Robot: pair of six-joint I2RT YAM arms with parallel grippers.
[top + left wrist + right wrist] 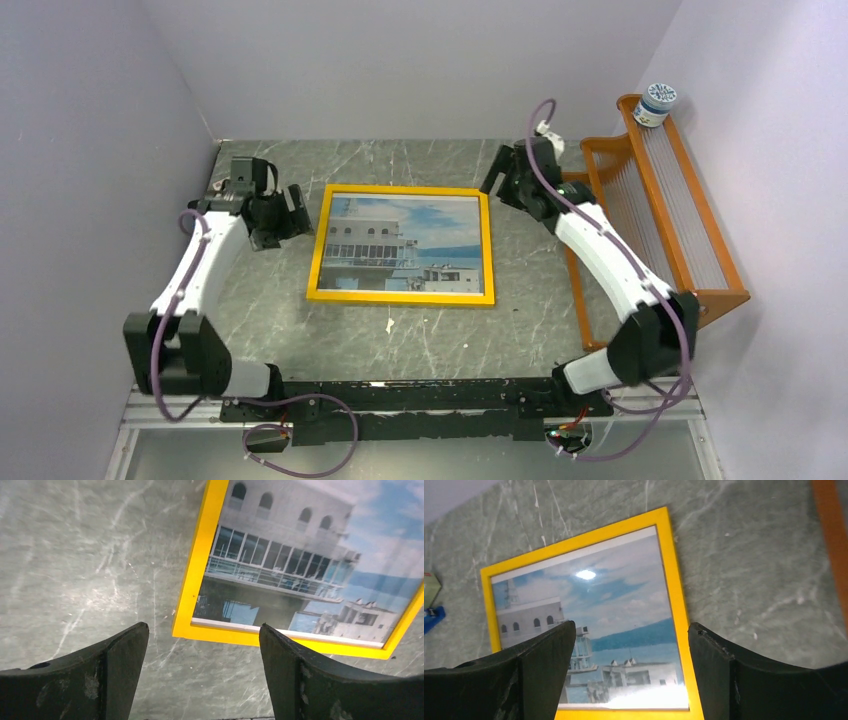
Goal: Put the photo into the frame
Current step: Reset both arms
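- The photo (405, 245) sits inside the frame (401, 297), picture side up. A glare spot in the right wrist view suggests it lies under the pane.
- The frame lies flat mid-worktop (450, 345), between the two arms.
- Left hand (292, 210): released, grasping nothing, just off the frame's left edge.
- Right hand (500, 180): also released and empty, just off the far-right corner.
- Judgement: insertion looks done, or close to it. The underside is hidden, so I cannot tell whether the print is secured.
- Risk: either hand dropping or swinging inward would clip the yellow border and skid the frame across the smooth stone.
- Risk: lifting the frame by one corner could let an unsecured print slide out.
- Risk: a fingertip landing on the pane could press or scratch it.
- A small white scrap (390, 324) lies just near of the frame, not touching it.
- An orange slatted rack (700, 240) runs along the right wall, close behind the right arm and limiting its outward swing. A small jar (657, 103) stands on the rack's far end.
- Nothing lies between the hands and the frame.
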